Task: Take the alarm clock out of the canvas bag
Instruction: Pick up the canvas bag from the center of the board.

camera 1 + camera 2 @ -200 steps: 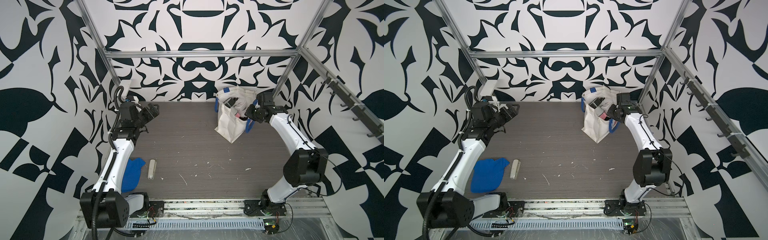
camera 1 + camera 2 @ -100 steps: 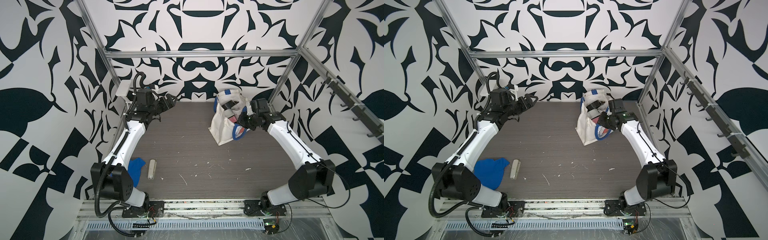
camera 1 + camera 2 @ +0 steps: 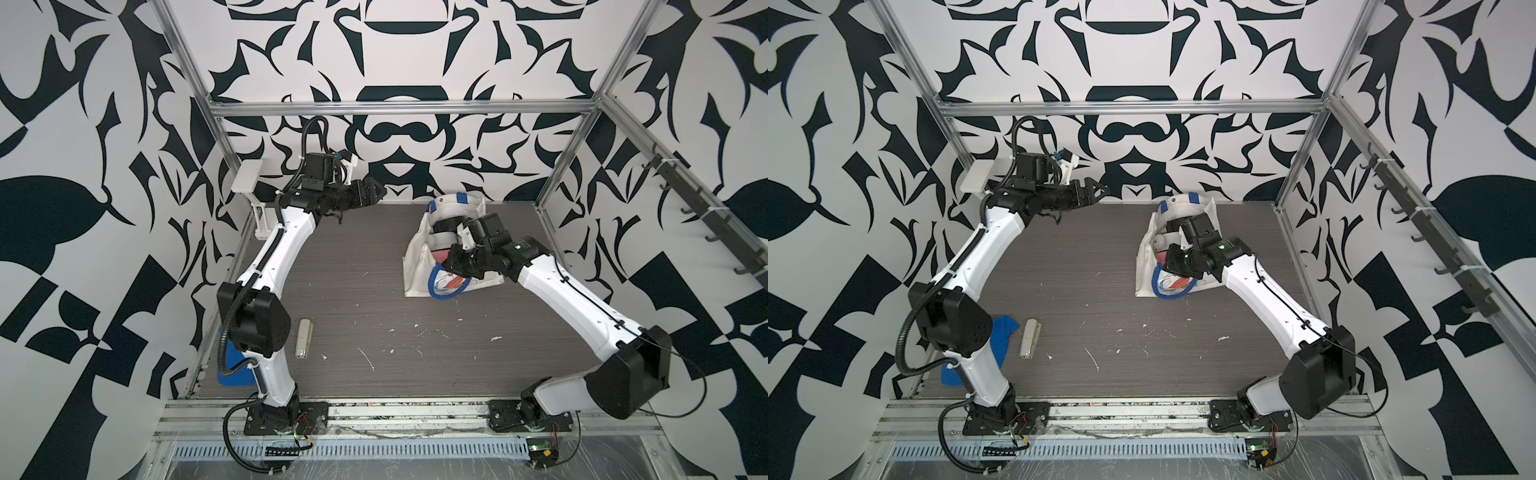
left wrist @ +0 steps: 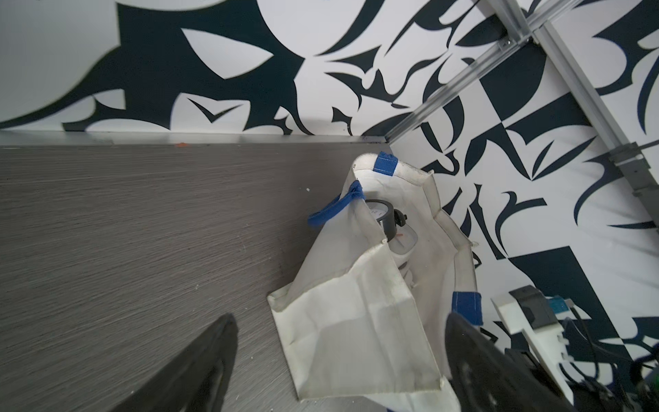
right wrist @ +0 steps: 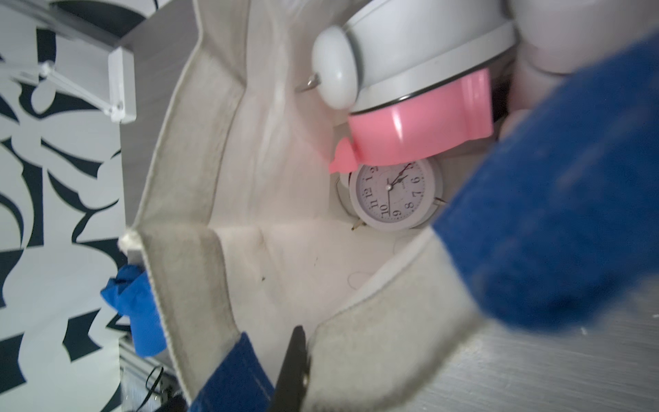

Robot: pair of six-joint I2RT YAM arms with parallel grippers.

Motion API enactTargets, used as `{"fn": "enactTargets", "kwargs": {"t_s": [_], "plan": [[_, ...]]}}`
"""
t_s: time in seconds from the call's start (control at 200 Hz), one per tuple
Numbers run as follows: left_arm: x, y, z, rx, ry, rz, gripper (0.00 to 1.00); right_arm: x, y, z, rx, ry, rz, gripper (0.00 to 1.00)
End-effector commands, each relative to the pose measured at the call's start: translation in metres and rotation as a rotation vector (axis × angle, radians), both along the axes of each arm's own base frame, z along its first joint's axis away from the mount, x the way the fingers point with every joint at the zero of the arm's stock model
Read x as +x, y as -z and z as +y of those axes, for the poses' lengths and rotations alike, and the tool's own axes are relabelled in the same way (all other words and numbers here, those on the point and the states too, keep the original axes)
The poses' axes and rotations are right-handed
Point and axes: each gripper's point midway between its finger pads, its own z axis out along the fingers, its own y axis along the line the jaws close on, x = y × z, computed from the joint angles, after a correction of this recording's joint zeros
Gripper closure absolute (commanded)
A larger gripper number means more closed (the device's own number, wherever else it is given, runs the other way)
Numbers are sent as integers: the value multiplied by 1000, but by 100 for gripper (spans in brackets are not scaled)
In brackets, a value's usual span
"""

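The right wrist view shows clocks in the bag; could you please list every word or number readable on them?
"12", "11", "10", "9", "8", "7", "6": dial of the small white clock.
Small print on that dial: too blurred to read.
Pink clock: no text shows.

Bright, even, diffuse light fills both top views; shadows on the table (image 3: 374, 299) are faint and soft. In the right wrist view the blue handle (image 5: 552, 199) nearest the lens is a heavy blur, while the alarm clock (image 5: 392, 196) deep in the canvas bag (image 5: 199, 178) shows readable numerals; a pink clock (image 5: 420, 125) carries a pale glare streak
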Motion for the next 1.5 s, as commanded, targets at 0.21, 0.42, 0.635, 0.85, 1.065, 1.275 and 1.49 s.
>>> {"fn": "enactTargets", "kwargs": {"t_s": [0.21,0.42,0.635,0.85,1.065,1.275,1.49], "plan": [[15,40,-51,119,171,49,3,-53,-11,14,63,-80,20,100],[11,62,-91,153,252,51,1,-75,0,2,37,-83,54,100],[0,89,-125,172,305,75,0,-96,11,-9,18,-89,91,100],[20,116,-131,203,243,106,1,-113,10,-11,36,-116,134,100],[19,123,-148,176,278,97,19,-118,6,-21,-11,-116,127,100],[19,135,-149,194,283,103,34,-114,6,-25,-30,-103,113,100],[11,107,-149,164,319,44,83,-108,2,-30,-58,-84,74,100]]}}
